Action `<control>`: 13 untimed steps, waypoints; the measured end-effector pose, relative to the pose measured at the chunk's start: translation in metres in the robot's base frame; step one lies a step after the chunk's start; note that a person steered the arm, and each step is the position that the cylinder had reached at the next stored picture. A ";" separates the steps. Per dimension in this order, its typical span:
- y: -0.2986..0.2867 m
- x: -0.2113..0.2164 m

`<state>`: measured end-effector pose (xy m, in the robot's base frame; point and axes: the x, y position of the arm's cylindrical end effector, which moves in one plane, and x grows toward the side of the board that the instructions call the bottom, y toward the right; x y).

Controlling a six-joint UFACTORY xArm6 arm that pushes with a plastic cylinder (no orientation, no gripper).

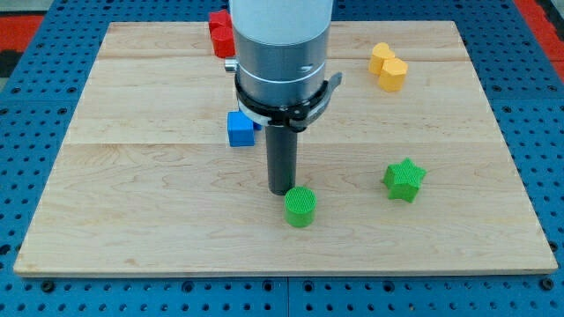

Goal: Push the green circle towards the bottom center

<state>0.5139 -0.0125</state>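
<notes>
Green circle [300, 207] sat just below my tip [282, 191], nearly touching; no writing or containers showed; no fingers, only a rod.

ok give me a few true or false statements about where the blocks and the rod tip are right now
1. My tip is just above-left of the green circle in the view. True.
2. The green star lies to the view's left of the green circle. False: it lies to the right.
3. The blue block is beside the rod, on the view's left. True.
4. The yellow block sits near the view's bottom edge. False: it is near the top right.
5. The red block is near the board's top edge. True.
</notes>
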 end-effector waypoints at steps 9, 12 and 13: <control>-0.041 0.006; -0.106 0.053; -0.085 0.060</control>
<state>0.5737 -0.0979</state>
